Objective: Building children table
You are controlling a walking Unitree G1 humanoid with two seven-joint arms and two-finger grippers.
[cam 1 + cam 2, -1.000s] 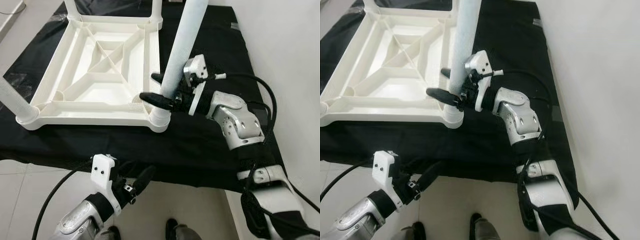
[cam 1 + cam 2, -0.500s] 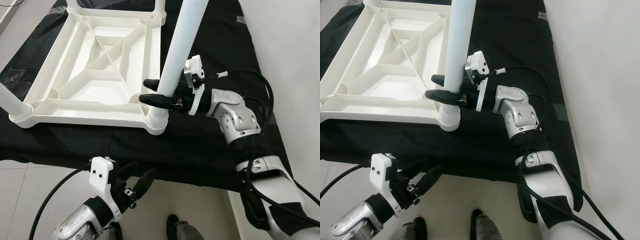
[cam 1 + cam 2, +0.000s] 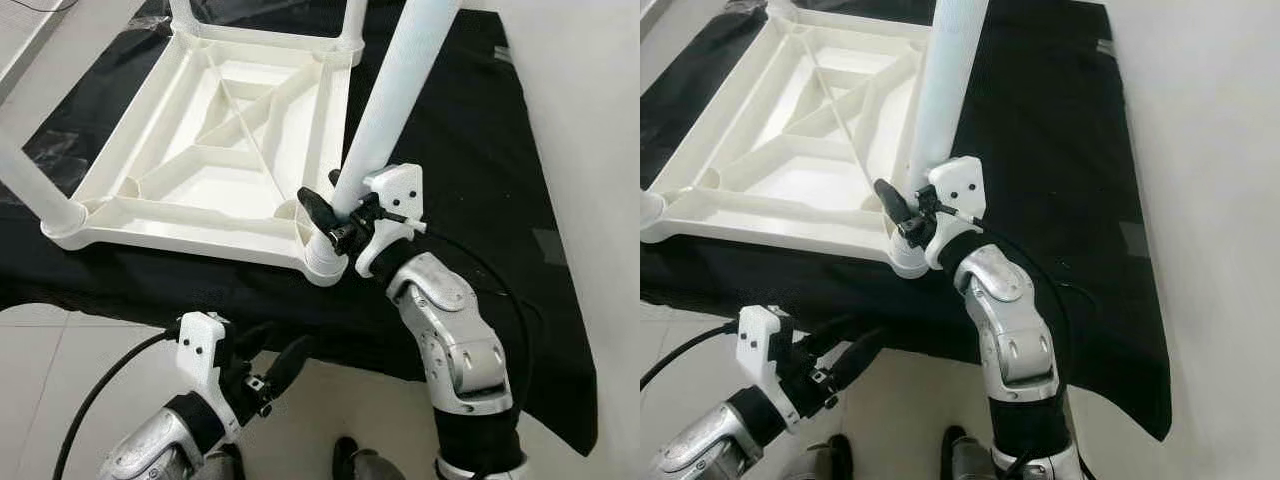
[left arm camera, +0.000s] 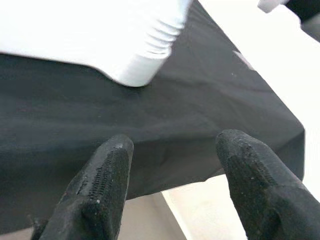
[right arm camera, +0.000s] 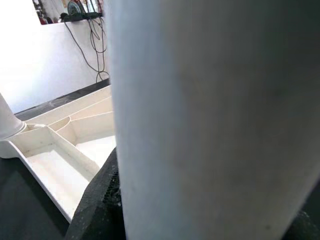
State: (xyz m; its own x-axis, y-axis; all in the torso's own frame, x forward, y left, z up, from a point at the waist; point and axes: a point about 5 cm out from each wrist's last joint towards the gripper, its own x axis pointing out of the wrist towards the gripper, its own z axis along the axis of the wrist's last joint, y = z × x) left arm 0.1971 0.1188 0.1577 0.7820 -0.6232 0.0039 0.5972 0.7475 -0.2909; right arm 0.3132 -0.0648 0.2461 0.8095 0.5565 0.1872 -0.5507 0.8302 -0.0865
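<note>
You've got the white plastic tabletop lying upside down, ribbed underside up, in the upper left of the head view, on a worktop covered with a black cloth. The near-right corner socket sits centre frame, just inside the cloth's front edge, with a white table leg standing in it, tilted toward the upper right. Right claw is closed on that leg low down, just above the socket: one black finger crosses the leg's left side and the white wrist housing sits on the right side. In the right wrist view the leg is pressed against a black finger pad, with the tabletop ribs behind it. Another leg rises from the near-left corner socket at the left edge, and two more stand at the far corners along the top edge. Left claw hangs at lower left, below the cloth's front edge, over the pale tiled floor, holding nothing; in the left wrist view its fingers are spread wide, pointing at the cloth edge under the corner socket.
</note>
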